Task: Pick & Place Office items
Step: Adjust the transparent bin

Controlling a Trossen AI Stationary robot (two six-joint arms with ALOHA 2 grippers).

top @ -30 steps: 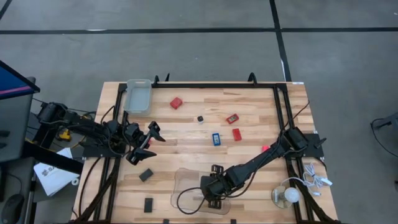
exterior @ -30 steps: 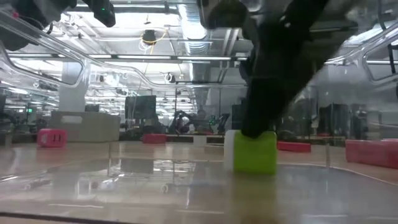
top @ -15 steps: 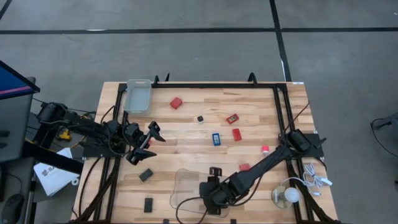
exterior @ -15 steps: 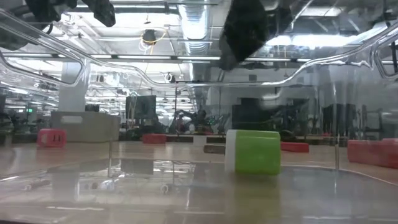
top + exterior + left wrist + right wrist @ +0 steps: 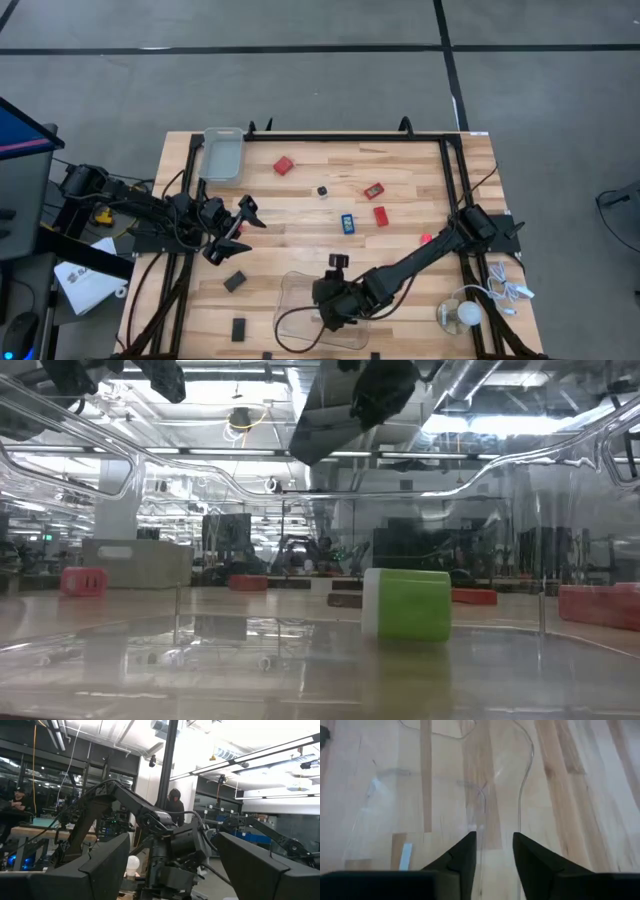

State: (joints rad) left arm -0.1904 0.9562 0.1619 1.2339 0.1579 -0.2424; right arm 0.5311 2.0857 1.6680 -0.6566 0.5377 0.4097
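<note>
1. Right gripper (image 5: 492, 851): fingers (image 5: 462, 855) parted by a narrow gap, nothing between them. They point down over the clear tray (image 5: 295, 295) at the near edge of the tabletop (image 5: 300, 215); in the wrist view only the tray's clear wall and the wood grain under it show past the tips.
2. High view: right gripper (image 5: 328, 310) sits over the tray's middle, its arm running back to the right side of the tabletop. The arm covers part of the tray floor from above.
3. Low view: green-and-white block (image 5: 405, 604) stands on the tray floor, apart from the dark gripper body hanging above it. The tray's clear walls blur everything behind.
4. Left gripper (image 5: 240, 218): fingers spread wide, empty, held over the left part of the tabletop, well apart from the tray.
5. Items loose on the tabletop: red block (image 5: 284, 165) near the far edge; small dark-and-white bit (image 5: 322, 191); red piece (image 5: 373, 190); blue piece (image 5: 347, 223); red block (image 5: 381, 216) just beside it; small red bit (image 5: 426, 239) beside the right arm.
6. Two flat black rectangles (image 5: 235, 282) (image 5: 240, 328) lie left of the tray.
7. A grey bin sits at the far left corner; a white bulb (image 5: 468, 316) with cable lies at the near right.
</note>
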